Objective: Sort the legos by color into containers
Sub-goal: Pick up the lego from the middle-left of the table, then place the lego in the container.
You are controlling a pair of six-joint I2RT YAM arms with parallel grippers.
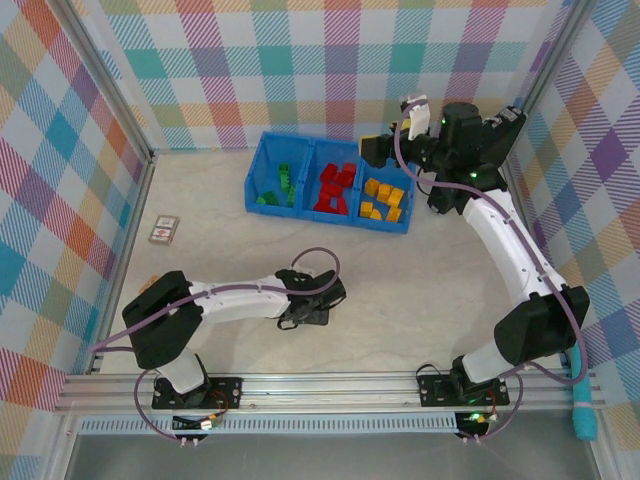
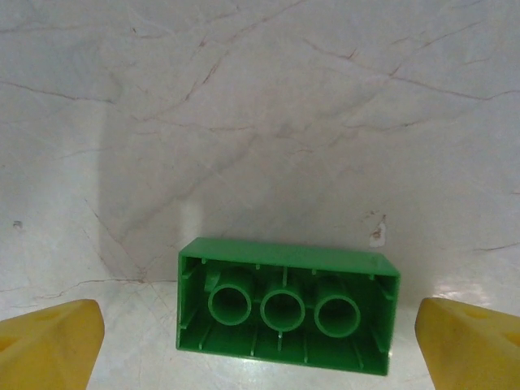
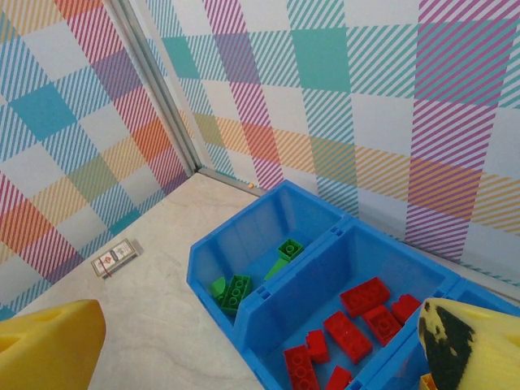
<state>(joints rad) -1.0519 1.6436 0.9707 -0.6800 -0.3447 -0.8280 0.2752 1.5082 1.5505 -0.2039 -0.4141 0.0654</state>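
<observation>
A green lego [image 2: 284, 305] lies upside down on the table, its three hollow tubes facing up. My left gripper [image 2: 260, 353] is low over it and open, with a yellow fingertip [image 2: 49, 345] standing clear of it on each side. In the top view the left gripper [image 1: 310, 300] is at mid-table. The blue bin [image 1: 308, 175] holds green legos [image 1: 280, 185] on the left, red legos [image 1: 335, 190] in the middle and yellow-orange legos [image 1: 382, 197] on the right. My right gripper [image 1: 385, 148] hovers open and empty above the bin's right end.
A small printed card [image 1: 163, 230] lies on the table at the left, near the checked wall. The right wrist view shows the bin's wall [image 3: 268, 309], the card [image 3: 114, 258] and the enclosure's back corner. Metal rails run along the table's near edge.
</observation>
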